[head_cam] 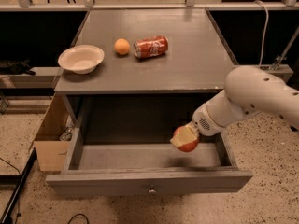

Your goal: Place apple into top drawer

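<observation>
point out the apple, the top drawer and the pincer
apple (pixel 188 147): camera view, its red lower side
top drawer (pixel 117 183): camera view, the grey front panel, left part
pincer (pixel 185 136): camera view, its tip, shut on the apple above the open top drawer's right half

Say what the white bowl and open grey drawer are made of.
Shallow white round bowl: probably ceramic or plastic, smooth, faintly glossy. Wide grey top drawer: seemingly painted wood, matte flat panels. The gripper holds the round red apple above it, jaws closed.
</observation>
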### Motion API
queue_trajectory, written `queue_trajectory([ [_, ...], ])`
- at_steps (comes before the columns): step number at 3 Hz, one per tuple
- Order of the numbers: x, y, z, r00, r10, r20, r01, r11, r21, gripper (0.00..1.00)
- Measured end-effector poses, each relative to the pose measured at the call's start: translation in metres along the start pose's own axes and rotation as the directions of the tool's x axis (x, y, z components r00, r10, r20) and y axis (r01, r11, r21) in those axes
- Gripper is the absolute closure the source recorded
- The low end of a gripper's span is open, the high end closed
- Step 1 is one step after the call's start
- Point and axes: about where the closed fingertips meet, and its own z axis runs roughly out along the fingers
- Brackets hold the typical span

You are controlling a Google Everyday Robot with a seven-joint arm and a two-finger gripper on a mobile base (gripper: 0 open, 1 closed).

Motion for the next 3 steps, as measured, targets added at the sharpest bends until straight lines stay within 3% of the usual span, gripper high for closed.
queue_trajectory([
  [1,-0.020,0.011,0.032,0.993,0.015,0.114,-0.003,0.9949,-0.101,1.00],
  [2,-0.033,0.013,0.044,0.962,0.071,0.265,-0.015,0.9780,-0.208,1.00],
  [3,-0.037,0.018,0.052,0.924,0.126,0.362,-0.019,0.9582,-0.285,1.00],
])
